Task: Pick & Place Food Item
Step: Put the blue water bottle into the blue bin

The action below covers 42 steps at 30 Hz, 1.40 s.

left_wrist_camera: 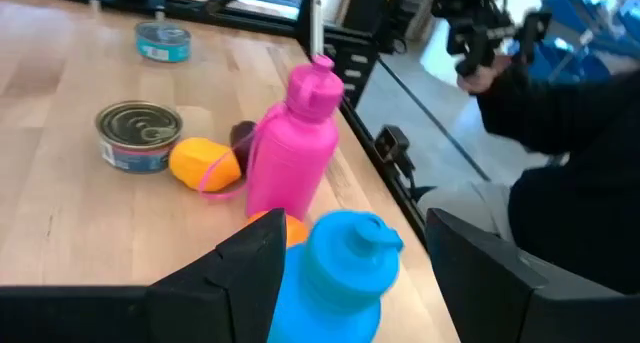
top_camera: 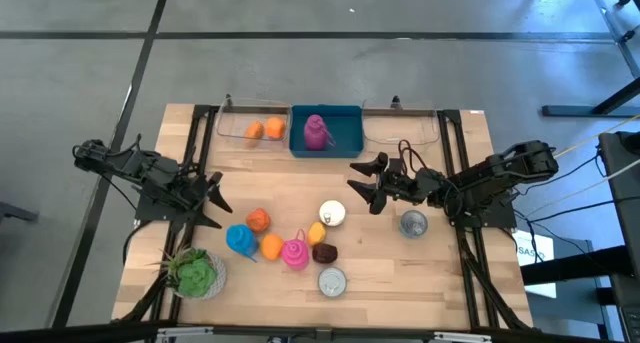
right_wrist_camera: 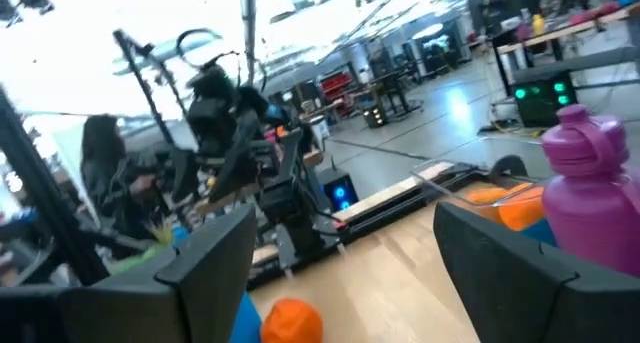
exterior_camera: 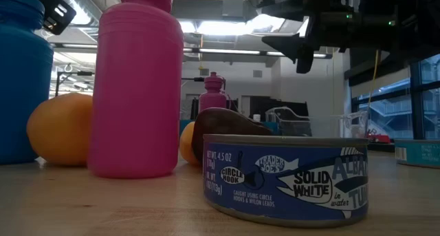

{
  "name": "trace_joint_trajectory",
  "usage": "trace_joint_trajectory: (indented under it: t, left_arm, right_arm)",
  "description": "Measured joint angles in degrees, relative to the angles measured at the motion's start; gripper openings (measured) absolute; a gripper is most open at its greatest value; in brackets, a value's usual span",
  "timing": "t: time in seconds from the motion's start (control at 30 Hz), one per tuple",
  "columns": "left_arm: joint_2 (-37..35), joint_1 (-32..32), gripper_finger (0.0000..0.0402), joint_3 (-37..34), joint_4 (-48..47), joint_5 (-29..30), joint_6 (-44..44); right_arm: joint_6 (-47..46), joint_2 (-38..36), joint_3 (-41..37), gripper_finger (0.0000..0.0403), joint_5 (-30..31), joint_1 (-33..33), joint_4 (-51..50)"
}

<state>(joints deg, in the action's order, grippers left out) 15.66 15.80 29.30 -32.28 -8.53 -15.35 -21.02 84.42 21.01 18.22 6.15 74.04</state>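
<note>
1. Blue bottle [exterior_camera: 24, 78], low view: cut off at the frame's 9 o'clock and 12 o'clock edges.
2. Pink bottle [exterior_camera: 137, 84], low view: cap cropped at 12 o'clock.
3. Dark brown item [exterior_camera: 223, 126]: lower part hidden behind the tuna can [exterior_camera: 285, 177]; identity unclear.
4. Orange fruit [left_wrist_camera: 275, 226], left wrist view: mostly hidden behind the blue bottle.

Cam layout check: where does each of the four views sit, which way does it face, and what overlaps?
High: overhead, straight down on table; both arms show.
Low: table height, behind tuna can, facing the room; an arm overhead.
Left wrist: past left gripper at blue bottle.
Right wrist: past right gripper toward purple bottle.
Shared: pink bottle in high, low, left wrist.
</note>
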Motion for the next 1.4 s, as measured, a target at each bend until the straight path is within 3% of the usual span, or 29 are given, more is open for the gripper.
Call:
trace_joint_trajectory:
  t: [0.3,0.43,0.53,0.63,0.9,1.03,1.2,1.4]
  left_arm:
    - [0.02,6.61,0.0233,-0.01,-0.56,0.55,1.04]
    - [0.49,9.66,0.0233,-0.03,-0.42,5.84,1.06]
    - [0.85,11.77,0.0233,-2.67,6.72,12.14,1.78]
    - [1.15,13.18,0.0233,-7.79,16.63,14.57,2.57]
    - [1.03,15.36,0.0233,-15.18,20.31,20.34,3.37]
    - [0.83,16.75,0.0233,-15.33,20.65,19.81,4.48]
    - [0.79,17.81,0.0233,-15.47,21.70,14.01,4.62]
    - [0.76,17.87,0.0233,-15.47,21.41,15.48,4.73]
  right_arm:
    - [0.33,1.51,7.19,0.0306,6.76,4.53,-3.68]
    - [3.30,3.69,13.26,0.0306,6.88,5.48,-7.37]
    - [5.57,5.78,17.48,0.0306,6.88,5.62,-10.76]
    - [7.42,7.62,20.46,0.0306,6.87,5.60,-13.38]
    - [8.38,8.52,20.77,0.0306,6.83,6.08,-13.46]
    - [7.78,8.52,20.07,0.0306,6.85,6.41,-13.46]
    - [6.92,8.52,19.70,0.0306,6.83,6.46,-13.48]
    - [6.89,8.52,19.70,0.0306,6.83,6.46,-13.46]
